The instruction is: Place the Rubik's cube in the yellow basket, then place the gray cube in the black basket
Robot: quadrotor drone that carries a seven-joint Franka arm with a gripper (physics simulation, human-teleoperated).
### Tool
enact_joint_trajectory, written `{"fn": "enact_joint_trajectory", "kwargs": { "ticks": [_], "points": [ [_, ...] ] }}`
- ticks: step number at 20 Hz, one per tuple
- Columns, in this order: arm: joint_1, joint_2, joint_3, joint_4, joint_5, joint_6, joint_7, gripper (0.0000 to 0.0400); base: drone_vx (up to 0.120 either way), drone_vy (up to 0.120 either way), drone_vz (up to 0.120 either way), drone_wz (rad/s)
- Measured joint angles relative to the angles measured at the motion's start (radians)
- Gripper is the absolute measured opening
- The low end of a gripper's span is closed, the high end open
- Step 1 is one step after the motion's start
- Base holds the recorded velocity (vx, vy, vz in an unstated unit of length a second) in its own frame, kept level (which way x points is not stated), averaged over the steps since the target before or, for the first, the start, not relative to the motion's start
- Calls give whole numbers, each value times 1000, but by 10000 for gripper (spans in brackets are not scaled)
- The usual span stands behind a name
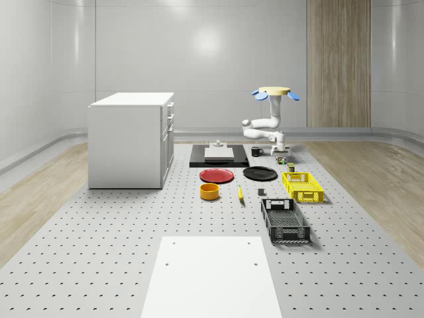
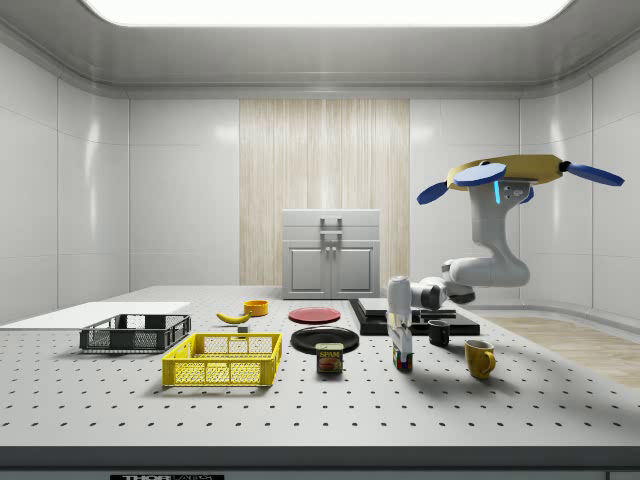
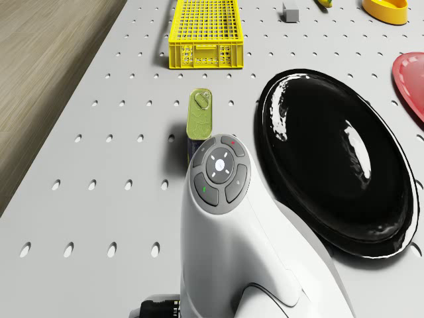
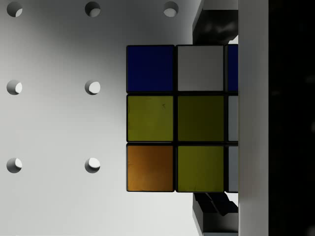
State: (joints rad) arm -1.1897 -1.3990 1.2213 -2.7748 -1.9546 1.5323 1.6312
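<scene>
The Rubik's cube (image 4: 174, 118) stands on the perforated table beside a tin can (image 3: 201, 116). My gripper (image 4: 214, 118) points straight down over it. One dark finger (image 4: 212, 27) lies flush against one side of the cube and the other against the opposite side, so the gripper is shut on it. From the side, the gripper (image 2: 401, 348) reaches down onto the cube (image 2: 402, 361), which rests on the table. The drone (image 1: 275, 91) hovers above, at the table's far right in the whole-scene view. The yellow basket (image 1: 303, 186), gray cube (image 1: 262, 193) and black basket (image 1: 285, 220) lie nearer the front.
A black plate (image 3: 338, 159) lies close beside the arm, with a red plate (image 1: 217, 175), orange bowl (image 1: 209, 191) and banana (image 1: 240, 193) further off. A yellow mug (image 2: 479, 357) and black mug (image 2: 439, 332) stand near the cube. A white cabinet (image 1: 131, 139) stands at the left.
</scene>
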Motion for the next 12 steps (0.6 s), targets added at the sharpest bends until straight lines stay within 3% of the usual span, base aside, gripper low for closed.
{"fn": "enact_joint_trajectory", "kwargs": {
  "ticks": [6,12],
  "points": [
    [3,-12,-3,-5,1,11,2,400,0,0,0,0],
    [4,-22,-4,-8,4,19,5,345,0,0,0,0]
  ]
}}
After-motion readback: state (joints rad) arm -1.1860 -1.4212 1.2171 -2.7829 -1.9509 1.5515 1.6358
